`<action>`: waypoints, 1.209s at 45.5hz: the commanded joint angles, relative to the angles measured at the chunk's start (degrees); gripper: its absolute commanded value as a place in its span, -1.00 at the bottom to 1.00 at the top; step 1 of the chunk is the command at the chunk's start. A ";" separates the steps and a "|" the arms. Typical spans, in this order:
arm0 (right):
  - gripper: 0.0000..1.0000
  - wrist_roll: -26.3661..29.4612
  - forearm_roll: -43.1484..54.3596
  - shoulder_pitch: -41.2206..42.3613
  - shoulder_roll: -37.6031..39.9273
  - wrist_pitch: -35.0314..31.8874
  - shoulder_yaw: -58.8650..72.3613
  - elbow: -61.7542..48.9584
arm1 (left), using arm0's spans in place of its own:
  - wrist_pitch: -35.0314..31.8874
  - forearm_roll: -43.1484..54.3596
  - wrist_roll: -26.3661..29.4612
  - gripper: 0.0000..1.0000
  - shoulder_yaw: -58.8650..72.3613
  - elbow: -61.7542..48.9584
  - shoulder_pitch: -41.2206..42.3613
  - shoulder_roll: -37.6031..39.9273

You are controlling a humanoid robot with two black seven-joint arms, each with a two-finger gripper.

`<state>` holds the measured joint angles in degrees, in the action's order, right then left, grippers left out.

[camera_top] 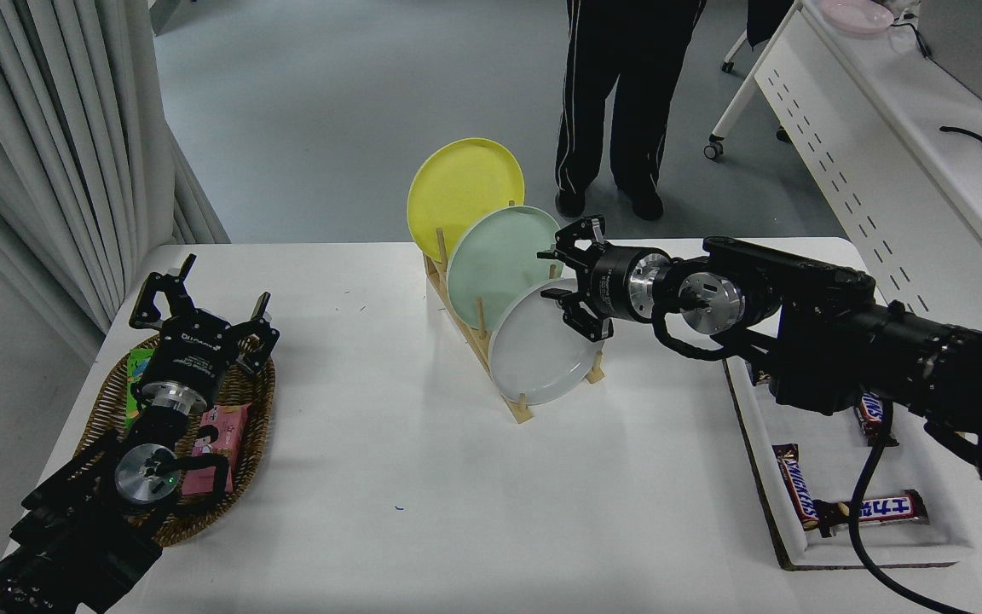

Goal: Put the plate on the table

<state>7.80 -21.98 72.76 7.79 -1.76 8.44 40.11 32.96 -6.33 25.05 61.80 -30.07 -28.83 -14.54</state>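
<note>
A rack [504,375] stands at the centre of the desk [406,512] and holds three plates in a row running from far left to near right. The plate [538,354] occupies the nearest slot. A basket [244,443] lies at the desk's left edge; a tray [875,554] lies at the right edge.

The left gripper [201,320] hangs over the basket.

The right gripper [572,277] sits at the plate's far right rim.

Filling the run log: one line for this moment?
right pincer: open, at grey plate rim | plate: upright in rack | left pincer: parked
</note>
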 commanded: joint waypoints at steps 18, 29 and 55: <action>-0.64 1.95 -0.08 0.10 0.38 -0.44 -0.09 0.15 | 0.00 0.00 0.00 1.00 -0.01 0.01 0.00 0.04; -0.62 1.95 0.00 0.10 0.30 -0.44 -0.62 -0.03 | 0.00 0.00 0.00 1.00 0.07 -0.08 0.00 -0.04; -0.77 1.95 -0.08 0.10 0.03 0.09 -0.62 -0.12 | 0.00 0.00 0.00 1.00 -0.01 0.01 0.00 0.04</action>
<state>9.75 -22.01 72.86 7.91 -1.87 7.85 40.02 32.96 -6.33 25.05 61.79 -30.08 -28.83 -14.52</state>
